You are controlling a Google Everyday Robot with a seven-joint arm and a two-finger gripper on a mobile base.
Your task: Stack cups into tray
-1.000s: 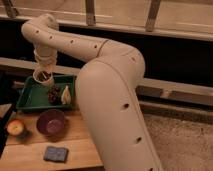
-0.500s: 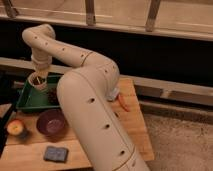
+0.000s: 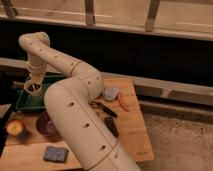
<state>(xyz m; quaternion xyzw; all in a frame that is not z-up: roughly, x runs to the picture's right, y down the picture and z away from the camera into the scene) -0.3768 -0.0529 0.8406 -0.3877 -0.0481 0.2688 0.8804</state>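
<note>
My gripper [image 3: 34, 83] hangs from the wrist at the far left, above the left part of the green tray [image 3: 24, 103]. It is shut on the cream-white cup [image 3: 33, 89], which it holds upright just over the tray, with the dark inside showing. The steel cup is hidden, and my big white arm covers most of the tray's right side.
A purple bowl [image 3: 44, 125] and an orange-red apple [image 3: 15, 128] sit on the wooden table [image 3: 132, 135] in front of the tray. A grey sponge [image 3: 55, 153] lies near the front edge. A grey-blue object [image 3: 110, 93], an orange object [image 3: 122, 102] and dark tools [image 3: 109, 111] lie to the right.
My gripper has moved left and down with the cream-white cup, from above the tray's middle to low over its left part. The arm has swung with it.
</note>
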